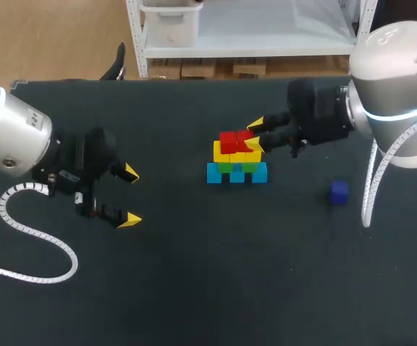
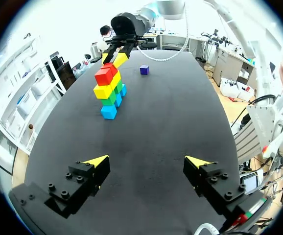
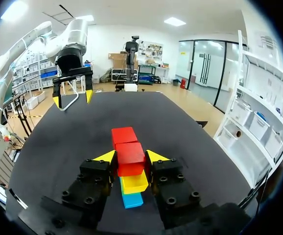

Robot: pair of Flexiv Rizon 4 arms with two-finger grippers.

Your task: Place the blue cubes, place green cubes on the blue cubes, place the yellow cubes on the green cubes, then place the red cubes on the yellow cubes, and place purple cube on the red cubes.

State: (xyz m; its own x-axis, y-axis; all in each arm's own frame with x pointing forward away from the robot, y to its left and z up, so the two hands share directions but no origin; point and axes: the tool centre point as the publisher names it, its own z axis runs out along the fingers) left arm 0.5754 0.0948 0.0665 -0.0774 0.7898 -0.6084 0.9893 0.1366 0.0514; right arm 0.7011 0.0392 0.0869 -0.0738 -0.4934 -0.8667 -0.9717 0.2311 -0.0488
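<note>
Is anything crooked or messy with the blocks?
Nothing stands out. The stack of blue, green, yellow and red cubes looks tidy, the right gripper shut on one top red cube. The purple cube waits alone on the black table.

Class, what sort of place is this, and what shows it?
Probably a robotics lab: a black table, the left pincer open, and the right pincer gripping a red cube atop a coloured cube stack.

Cube right of stack
</note>
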